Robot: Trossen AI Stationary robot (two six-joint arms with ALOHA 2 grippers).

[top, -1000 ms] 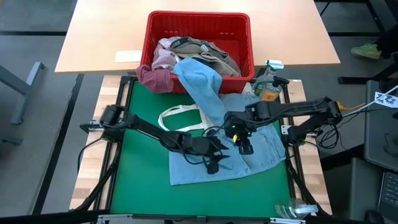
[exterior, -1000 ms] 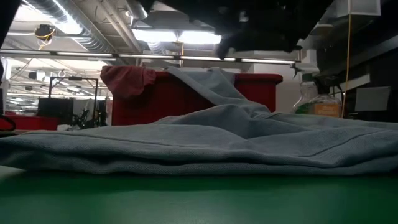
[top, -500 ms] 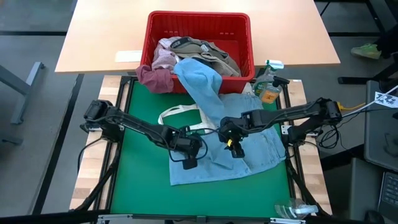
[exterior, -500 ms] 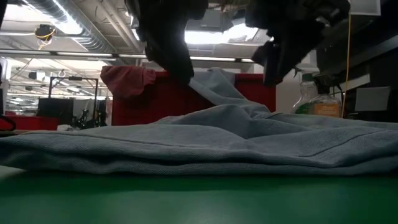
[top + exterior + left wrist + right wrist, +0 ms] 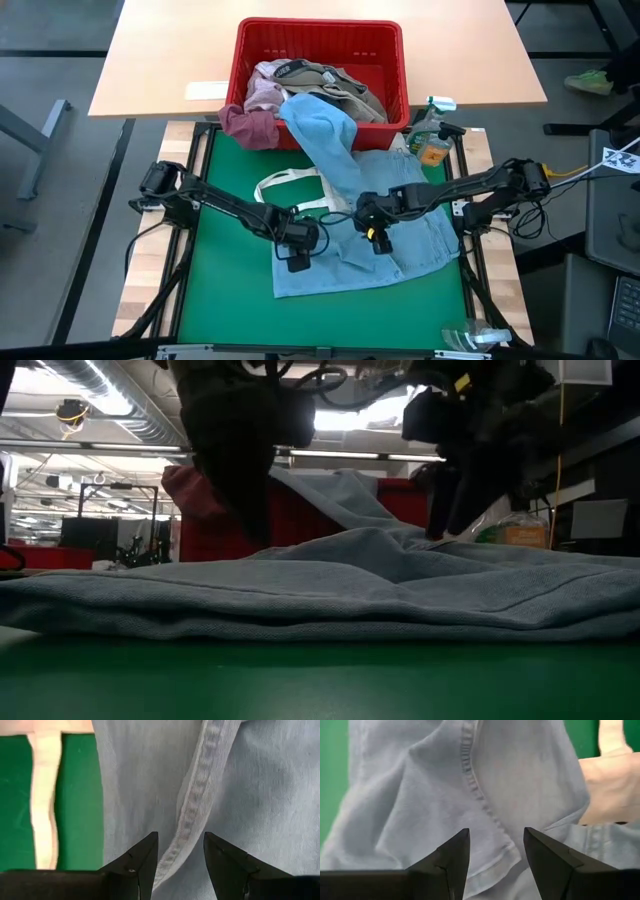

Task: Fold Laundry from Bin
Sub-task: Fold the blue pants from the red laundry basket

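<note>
**Both end effectors low over the blue garment**

Now the left end effector [image 5: 297, 262] hangs with its fingers apart and nothing between them, just above the light blue garment [image 5: 370, 245] near that garment's left edge. Its wrist view shows a stitched seam [image 5: 195, 800] running between the two dark fingers [image 5: 142, 857], with the cream strap of a tote bag [image 5: 44, 795] lying on the green mat [image 5: 82, 800] beside the cloth. The right end effector [image 5: 375, 238] is also spread and empty, poised close over the middle of the same garment; its wrist view shows a hem [image 5: 492, 860] just ahead of the fingertips [image 5: 455, 852].

The blue garment lies spread on the mat, one part trailing up over the front rim of the red bin [image 5: 395, 45]. The bin stands on the desk [image 5: 150, 60] behind the mat, holding the rest of the laundry: khaki-grey [image 5: 335, 82], pale pink [image 5: 265, 92] and a maroon piece [image 5: 248, 125] draped over its left front corner. A spray bottle [image 5: 432, 140] stands just right of the bin.
</note>
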